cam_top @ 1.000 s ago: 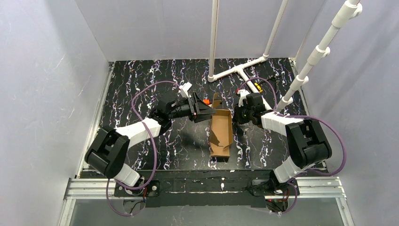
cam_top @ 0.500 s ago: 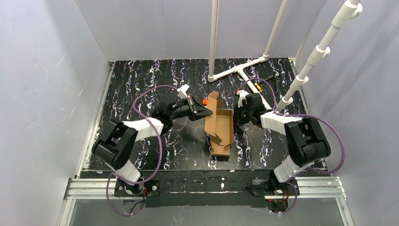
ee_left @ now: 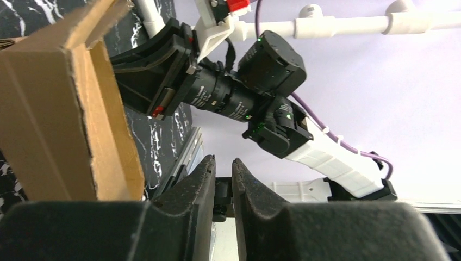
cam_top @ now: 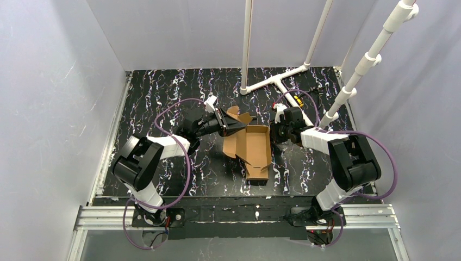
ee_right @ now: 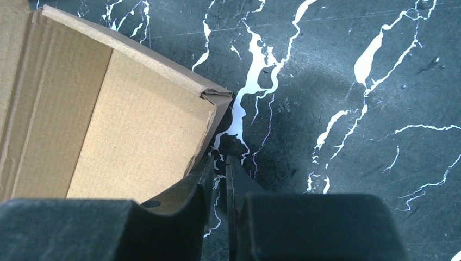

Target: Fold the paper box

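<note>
Brown paper box (cam_top: 255,145), lid open

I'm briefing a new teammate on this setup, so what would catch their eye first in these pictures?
The brown paper box, half opened out with flaps spread, lies in the middle of the black marbled table. A claw sits on each side: the left claw at its far left flap, the right claw by its right wall. White pipes rise at the back.

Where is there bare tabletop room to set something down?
Free: the far-left table between the wall and left arm; the near strip in front of the paper box. Crowded: centre, left fingers and right fingers flanking the box; far right, white pipe stand.
</note>
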Controlling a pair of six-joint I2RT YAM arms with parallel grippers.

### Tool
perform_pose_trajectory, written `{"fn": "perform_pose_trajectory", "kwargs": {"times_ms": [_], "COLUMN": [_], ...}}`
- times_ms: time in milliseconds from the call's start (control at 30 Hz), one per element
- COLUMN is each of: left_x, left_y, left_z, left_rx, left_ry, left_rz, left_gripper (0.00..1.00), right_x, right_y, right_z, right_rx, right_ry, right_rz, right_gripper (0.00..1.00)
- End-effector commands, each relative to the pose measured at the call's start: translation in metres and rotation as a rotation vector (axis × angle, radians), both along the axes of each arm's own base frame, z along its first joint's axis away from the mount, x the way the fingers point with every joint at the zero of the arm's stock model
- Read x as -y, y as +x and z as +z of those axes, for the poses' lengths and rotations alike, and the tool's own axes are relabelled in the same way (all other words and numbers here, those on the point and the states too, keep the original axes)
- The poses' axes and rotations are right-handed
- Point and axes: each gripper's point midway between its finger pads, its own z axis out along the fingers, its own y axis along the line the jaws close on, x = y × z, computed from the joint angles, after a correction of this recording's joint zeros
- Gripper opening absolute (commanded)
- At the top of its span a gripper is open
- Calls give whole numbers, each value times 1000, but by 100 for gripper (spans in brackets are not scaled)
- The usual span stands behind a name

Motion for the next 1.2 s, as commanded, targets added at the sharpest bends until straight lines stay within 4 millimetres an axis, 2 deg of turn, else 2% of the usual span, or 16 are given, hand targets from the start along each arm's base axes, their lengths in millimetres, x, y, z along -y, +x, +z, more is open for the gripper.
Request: {"fn": "perform_pose_trajectory", "kwargs": {"times_ms": [0, 100, 167, 233, 300, 367, 400, 467, 533, 633, 700, 733, 833, 933, 1167], "left_x": [-14, -49, -80, -119, -171, -199, -204, -203, -191, -169, -163, -160, -148, -129, -77], "left_y": [6, 12, 11, 2, -8, -27, -36, -53, -64, -62, -57, -54, -41, -30, -3], "left_z": [39, 39, 32, 10, -18, -40, -52, -77, -99, -114, -118, -119, -114, -116, -140], "left_rx": [86, 82, 81, 100, 51, -12, -49, -133, -187, -203, -202, -202, -176, -172, -200], "left_ry": [-80, -14, 95, 331, 632, 755, 769, 754, 675, 503, 479, 474, 462, 473, 495], "left_rz": [18, 76, 128, 187, 339, 391, 394, 370, 328, 305, 282, 268, 238, 190, 113], "left_gripper": [19, 23, 30, 43, 64, 70, 71, 70, 64, 44, 27, 23, 16, 15, 9], "right_x": [-6, -6, -5, -5, -4, -4, -4, -3, -3, -3, -3, -3, -2, 1, -10], "right_y": [12, 12, 12, 12, 12, 12, 12, 12, 12, 12, 13, 14, 21, 30, 39], "right_z": [11, 10, 8, 8, 8, 7, 7, 6, 5, 6, 7, 6, 7, 7, 4], "right_rx": [30, 31, 29, 30, 30, 31, 31, 29, 28, 31, 38, 42, 58, 73, 62], "right_ry": [21, 18, 12, 9, 7, 3, 2, 0, -2, -5, -9, -15, -49, -82, -104], "right_rz": [8, 9, 7, 9, 8, 8, 9, 11, 13, 17, 20, 20, 7, -11, 22], "right_gripper": [22, 22, 22, 22, 22, 22, 22, 22, 22, 21, 20, 20, 17, 15, 11]}}
